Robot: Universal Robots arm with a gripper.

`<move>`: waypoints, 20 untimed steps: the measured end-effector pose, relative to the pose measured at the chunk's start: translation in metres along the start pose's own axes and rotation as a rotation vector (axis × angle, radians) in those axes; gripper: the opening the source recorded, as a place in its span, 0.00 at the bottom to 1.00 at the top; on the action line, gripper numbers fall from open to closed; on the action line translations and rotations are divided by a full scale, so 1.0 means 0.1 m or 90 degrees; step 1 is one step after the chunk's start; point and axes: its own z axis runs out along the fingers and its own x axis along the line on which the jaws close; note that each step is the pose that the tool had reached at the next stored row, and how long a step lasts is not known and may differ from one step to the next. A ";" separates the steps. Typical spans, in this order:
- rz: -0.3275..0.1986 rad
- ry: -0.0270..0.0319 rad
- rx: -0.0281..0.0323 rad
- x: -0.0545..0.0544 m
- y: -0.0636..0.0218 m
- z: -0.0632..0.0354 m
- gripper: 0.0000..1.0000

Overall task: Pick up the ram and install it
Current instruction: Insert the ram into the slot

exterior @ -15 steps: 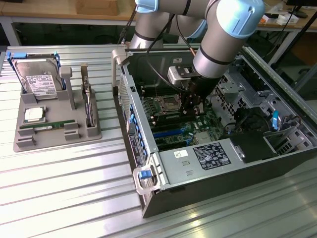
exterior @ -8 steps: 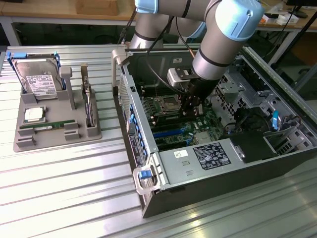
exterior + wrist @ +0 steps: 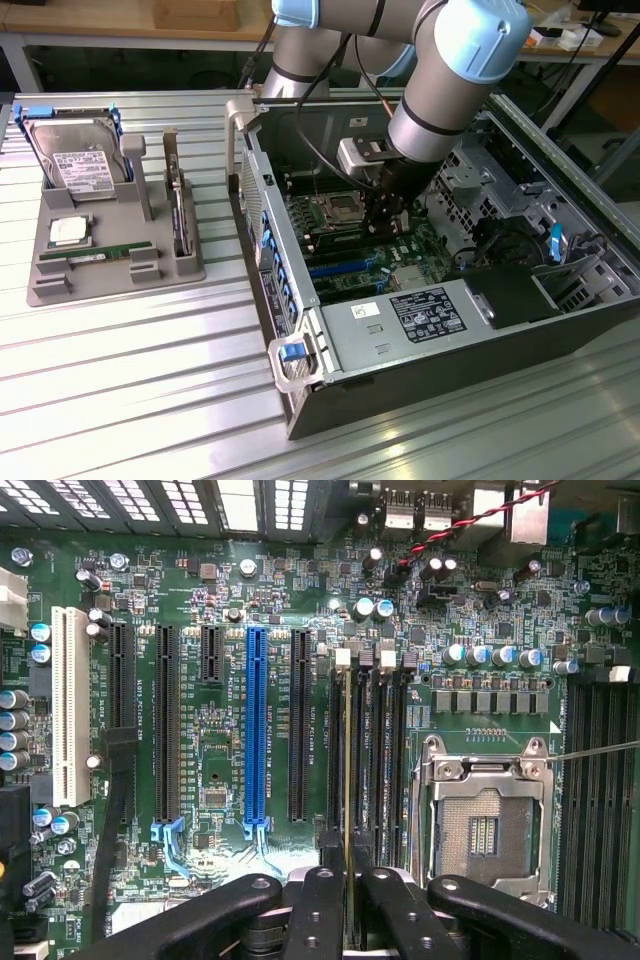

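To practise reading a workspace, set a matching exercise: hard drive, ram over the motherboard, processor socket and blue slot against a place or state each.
1 hard drive
2 ram over the motherboard
3 processor socket
4 blue slot

a clamped in the gripper
b square, metal-framed, no chip
c between black slots
d standing in the grey holder

Pairs: 1-d, 2-a, 3-b, 4-c.

— Where is your arm?
— My arm [image 3: 440, 90] reaches in from the far side and bends down. My gripper [image 3: 385, 228] points straight down.
— And your fingers [image 3: 318, 910]?
— Pinched tight on the ram [image 3: 347, 770].
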 end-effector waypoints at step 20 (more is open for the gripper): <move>0.001 -0.0032 0.0002 0.03 0.042 0.000 0.13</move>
